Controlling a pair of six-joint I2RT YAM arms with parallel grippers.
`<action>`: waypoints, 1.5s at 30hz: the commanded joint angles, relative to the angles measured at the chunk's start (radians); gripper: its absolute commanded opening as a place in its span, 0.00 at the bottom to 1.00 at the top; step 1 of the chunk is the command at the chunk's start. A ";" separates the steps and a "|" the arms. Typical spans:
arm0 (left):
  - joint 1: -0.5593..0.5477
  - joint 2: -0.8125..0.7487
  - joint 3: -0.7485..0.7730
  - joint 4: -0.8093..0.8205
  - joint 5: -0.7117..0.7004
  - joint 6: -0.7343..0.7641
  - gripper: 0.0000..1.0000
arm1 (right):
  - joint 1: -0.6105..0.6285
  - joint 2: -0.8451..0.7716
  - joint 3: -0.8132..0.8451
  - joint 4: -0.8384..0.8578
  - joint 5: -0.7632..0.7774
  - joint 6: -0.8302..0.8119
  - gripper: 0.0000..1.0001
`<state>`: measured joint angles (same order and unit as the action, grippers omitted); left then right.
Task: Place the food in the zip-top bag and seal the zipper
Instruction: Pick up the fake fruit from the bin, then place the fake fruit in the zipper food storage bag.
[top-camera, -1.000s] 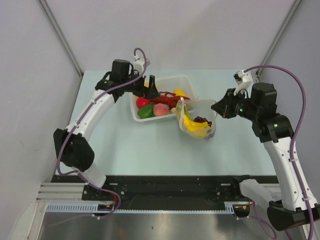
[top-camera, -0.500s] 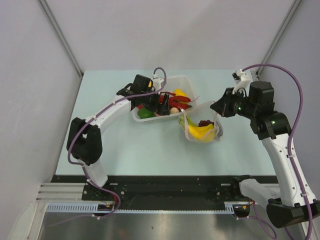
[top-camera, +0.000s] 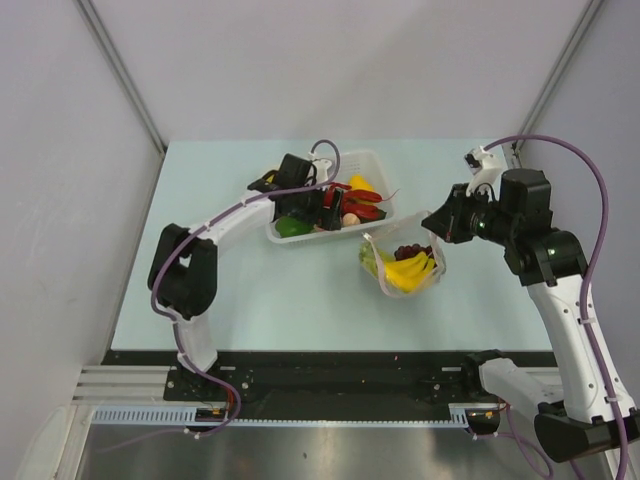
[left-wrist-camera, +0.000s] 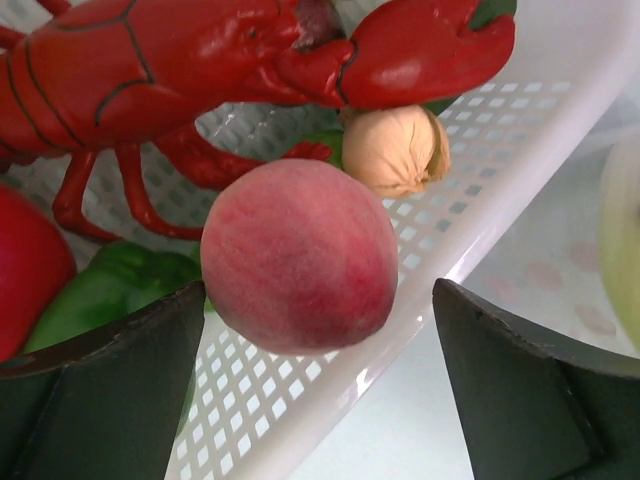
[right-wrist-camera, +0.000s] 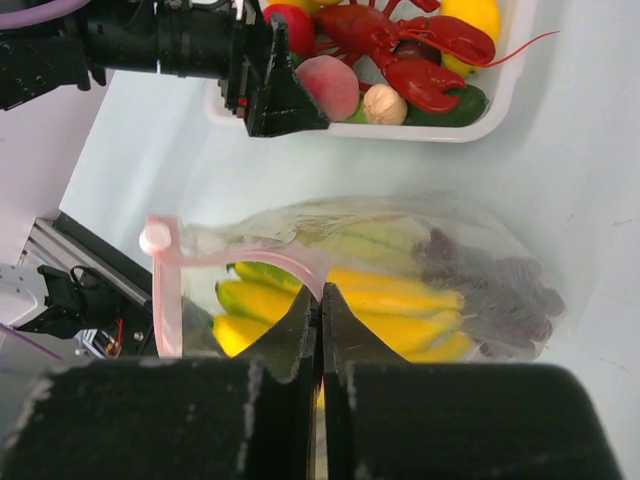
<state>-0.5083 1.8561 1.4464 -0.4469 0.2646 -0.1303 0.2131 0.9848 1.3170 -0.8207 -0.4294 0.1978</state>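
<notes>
The step in hand appeared to be fetching the next piece of food. The left jaws stood spread wide over the white basket (left-wrist-camera: 420, 315), with the pink peach (left-wrist-camera: 298, 255) lying between them and seemingly touching neither. The peach sat against the basket's near wall, just beside a beige nut (left-wrist-camera: 395, 150), below the claw of the red lobster (left-wrist-camera: 150, 50) and next to a green pepper (left-wrist-camera: 110, 290). The basket lay toward the far edge of the surface (top-camera: 250, 290), about midway along it. The right jaws were pressed together, pinching the pink-red zipper (right-wrist-camera: 163, 290) and holding the mouth of the zip-top bag (right-wrist-camera: 400, 215) up and open. The bag hung nearer than the basket and toward the right edge, with bananas (right-wrist-camera: 390, 290) and grapes (right-wrist-camera: 500, 290) already inside; whether its bottom rested on the surface could not be told. The next move probably called for the left jaws to close on the peach, lift it over the rim and carry it to the bag's open mouth. Several toys remained in the basket and the zipper was unsealed, so the task looked well short of done.
</notes>
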 joint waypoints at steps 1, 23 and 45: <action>-0.009 0.037 0.055 0.037 -0.030 -0.003 0.96 | 0.011 0.014 0.044 0.014 -0.029 -0.005 0.00; -0.124 -0.419 0.193 0.067 0.426 0.043 0.41 | 0.016 0.150 0.045 0.179 -0.034 -0.023 0.00; -0.265 -0.164 0.468 -0.106 0.300 0.080 1.00 | -0.106 0.161 0.047 0.229 -0.172 0.005 0.00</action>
<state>-0.8093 1.7809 1.8793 -0.5896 0.5373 0.0154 0.1345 1.1599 1.3190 -0.6231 -0.5446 0.2028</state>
